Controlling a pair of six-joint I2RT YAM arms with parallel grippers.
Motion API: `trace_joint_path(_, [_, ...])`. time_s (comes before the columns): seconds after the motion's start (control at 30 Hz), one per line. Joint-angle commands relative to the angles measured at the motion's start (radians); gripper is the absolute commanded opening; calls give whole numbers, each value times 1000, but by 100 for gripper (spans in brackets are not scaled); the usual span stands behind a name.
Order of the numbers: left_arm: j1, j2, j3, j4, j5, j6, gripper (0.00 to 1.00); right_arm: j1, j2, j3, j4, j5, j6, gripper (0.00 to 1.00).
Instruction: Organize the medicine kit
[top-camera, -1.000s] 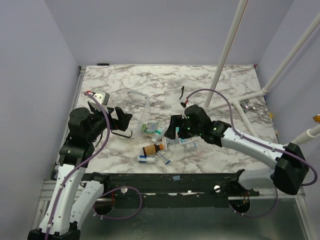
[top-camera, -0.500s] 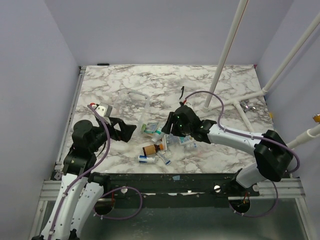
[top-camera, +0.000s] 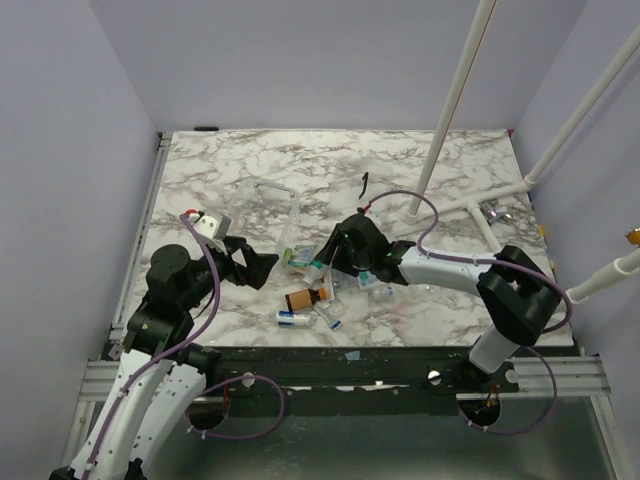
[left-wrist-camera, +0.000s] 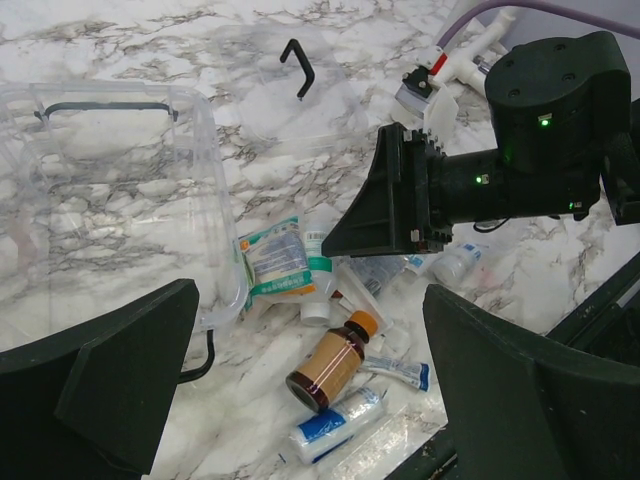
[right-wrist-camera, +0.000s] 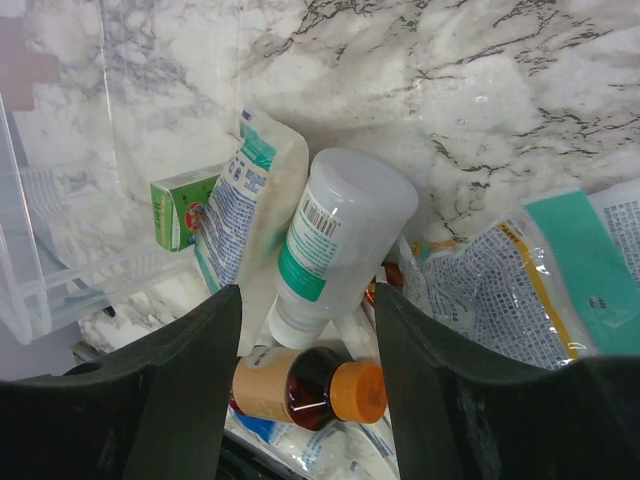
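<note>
Holding nothing in the right fingers (right-wrist-camera: 180, 370), parted partway and framing the white bottle with the teal label (right-wrist-camera: 335, 250), lying on its side between them; contact with the pile impossible to judge from the wrist view. Probably lined up this way to close across the bottle's body and lift it out. Just below the bottle's neck, an amber bottle with an orange cap (right-wrist-camera: 310, 390). Leaning against the white bottle's left flank, a teal-and-white sachet (right-wrist-camera: 245, 200), and beyond that a small green box (right-wrist-camera: 178, 210) close against the wall of the clear plastic case (left-wrist-camera: 110, 170). To the right, another printed pouch (right-wrist-camera: 560, 280), flat on the marble desk (top-camera: 300, 165). Gripping nothing in the left fingers (left-wrist-camera: 120, 370) either: opened fully, poised near the case's front corner and well apart from the pile, seemingly held back to leave the other arm room. Inside the case, nothing visible yet; the medicines heaped loose just beside its open edge, with a rolled bandage (left-wrist-camera: 335, 425) nearest the arm bases. Farther back, a black handle (left-wrist-camera: 295, 65), possibly on a transparent lid, lying apart from the case. Judging by all this, barely begun, with every item waiting to go into the case.
</note>
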Motion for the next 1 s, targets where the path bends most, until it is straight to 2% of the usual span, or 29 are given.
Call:
trace_joint_path(0.0, [-25, -6, 4, -3, -32, 7, 98, 6, 41, 12, 67, 40, 64, 58])
trace_joint_path(0.47, [-73, -17, 7, -24, -70, 27, 98, 6, 118, 56, 53, 71, 126, 55])
trace_joint_path(0.97, [-97, -29, 7, -35, -95, 37, 98, 7, 192, 134, -14, 108, 104, 49])
